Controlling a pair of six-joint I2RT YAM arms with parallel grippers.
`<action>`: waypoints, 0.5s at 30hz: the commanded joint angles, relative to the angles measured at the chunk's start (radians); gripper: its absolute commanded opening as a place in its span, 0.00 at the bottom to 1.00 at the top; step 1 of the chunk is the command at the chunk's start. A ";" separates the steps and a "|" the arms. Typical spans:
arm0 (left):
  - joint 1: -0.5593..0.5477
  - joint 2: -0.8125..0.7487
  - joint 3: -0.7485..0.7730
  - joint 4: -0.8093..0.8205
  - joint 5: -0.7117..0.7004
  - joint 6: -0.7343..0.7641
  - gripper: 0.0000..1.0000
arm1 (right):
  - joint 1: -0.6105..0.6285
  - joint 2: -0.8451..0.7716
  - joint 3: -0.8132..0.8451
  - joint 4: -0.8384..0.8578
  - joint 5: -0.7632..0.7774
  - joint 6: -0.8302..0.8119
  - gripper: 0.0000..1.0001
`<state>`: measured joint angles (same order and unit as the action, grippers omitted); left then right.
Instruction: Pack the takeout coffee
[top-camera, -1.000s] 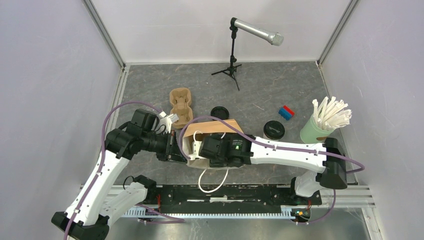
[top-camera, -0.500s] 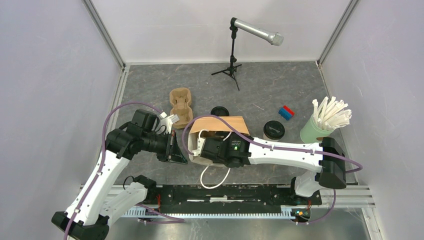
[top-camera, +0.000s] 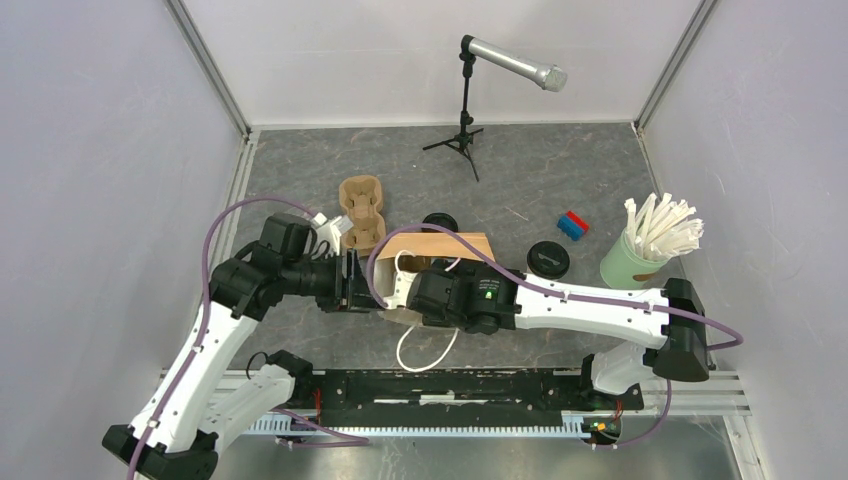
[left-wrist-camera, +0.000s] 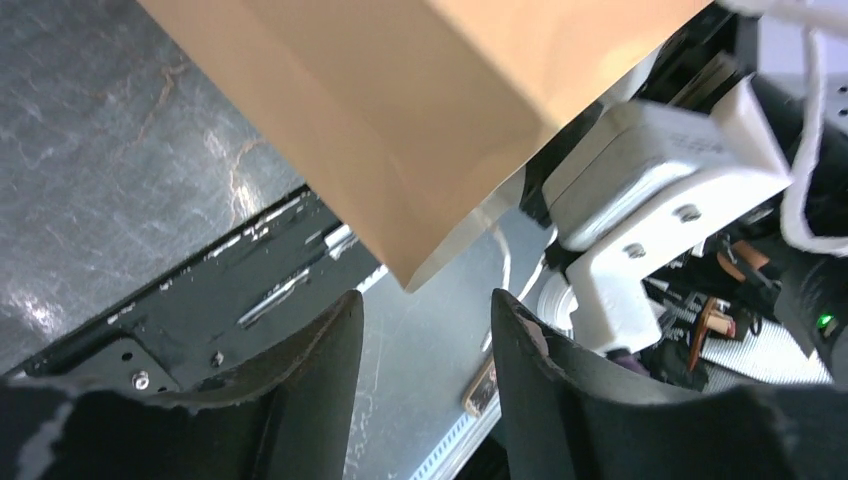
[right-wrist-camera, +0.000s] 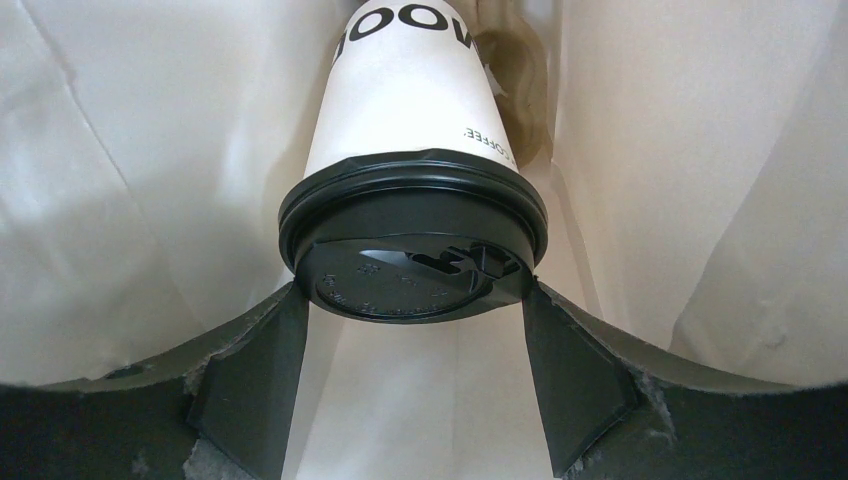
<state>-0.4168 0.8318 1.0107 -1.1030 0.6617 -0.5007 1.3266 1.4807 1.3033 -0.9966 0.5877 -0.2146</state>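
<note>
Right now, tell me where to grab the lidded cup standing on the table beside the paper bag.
Take the cup by its white wall under the black lid, jaws level, probably from the near side: it stands upright, with the bag on its left and the straw cup on its right.

Paper bag (top-camera: 440, 250) at the centre of the top view, one arm reaching it from each side.
Inside the bag lies a lidded cup (right-wrist-camera: 415, 130), its lid between the right gripper (right-wrist-camera: 412, 300) fingers. The left gripper (left-wrist-camera: 425, 300) sits just left of the bag. The cup carrier (top-camera: 361, 210) lies to the upper left and a round lid (top-camera: 439, 223) just behind. To the right are a second lidded cup (top-camera: 548, 259), a small block (top-camera: 572, 225) and, at the far right, the cup of straws (top-camera: 640, 250). The microphone stand (top-camera: 465, 110) stands at the top centre.
</note>
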 joint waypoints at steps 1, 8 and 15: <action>-0.002 -0.011 0.033 0.147 -0.067 -0.109 0.58 | -0.001 -0.035 0.009 0.053 -0.014 -0.001 0.60; -0.002 0.019 0.025 0.142 -0.176 -0.114 0.60 | -0.001 -0.054 -0.004 0.087 -0.023 0.007 0.60; -0.002 0.013 -0.017 0.121 -0.194 -0.116 0.62 | -0.001 -0.066 -0.037 0.096 -0.029 0.020 0.60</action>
<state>-0.4168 0.8543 1.0168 -0.9958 0.4969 -0.5816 1.3266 1.4490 1.2797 -0.9321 0.5598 -0.2131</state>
